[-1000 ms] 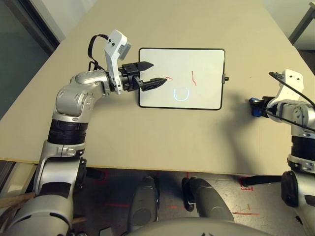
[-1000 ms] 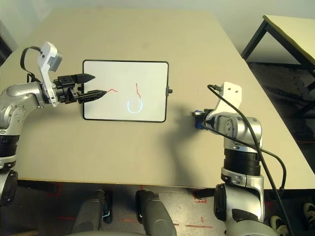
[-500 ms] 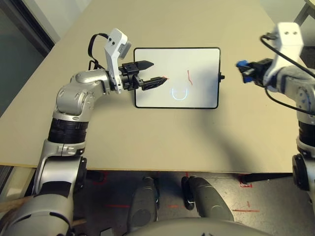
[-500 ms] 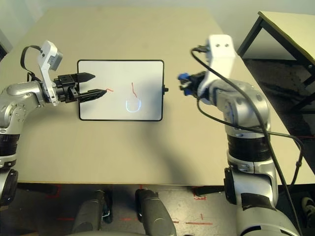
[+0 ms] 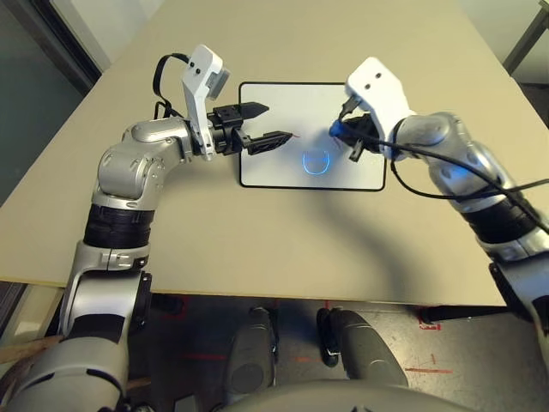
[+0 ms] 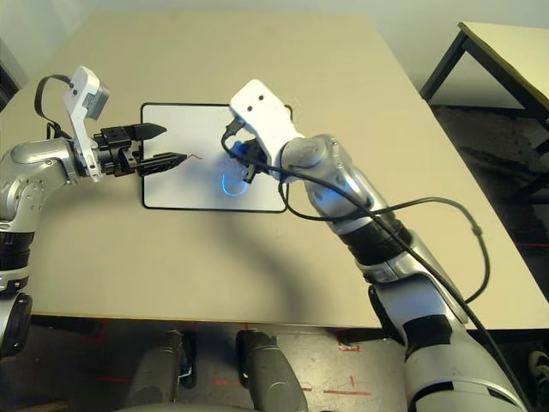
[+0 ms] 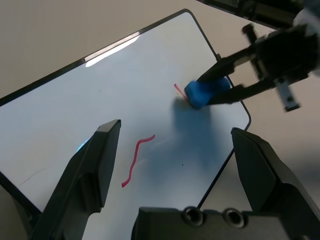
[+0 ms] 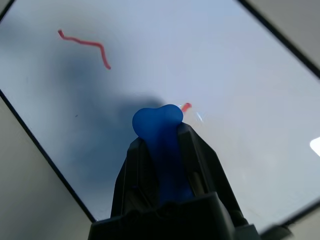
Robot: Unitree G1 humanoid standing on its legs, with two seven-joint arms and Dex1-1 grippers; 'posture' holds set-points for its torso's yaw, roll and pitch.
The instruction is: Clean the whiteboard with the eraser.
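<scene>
Whiteboard [image 5: 310, 136] lies flat on my beige surface [image 5: 257, 240], upper centre of the left eye frame. My left end effector [image 5: 266, 125] hangs over its left edge, fingers spread, pinching nothing. My right end effector [image 5: 350, 142] sits over the board's right part, pinching the blue eraser [image 5: 338, 131] just above a blue smiley circle [image 5: 316, 162].

Left wrist frame: the eraser [image 7: 206, 93] sits at a red stroke [image 7: 178, 90]; another red squiggle [image 7: 136, 160] lies centre.

Right wrist frame: the eraser [image 8: 159, 134] juts out at centre, clamped between my black fingers [image 8: 132, 180].
</scene>
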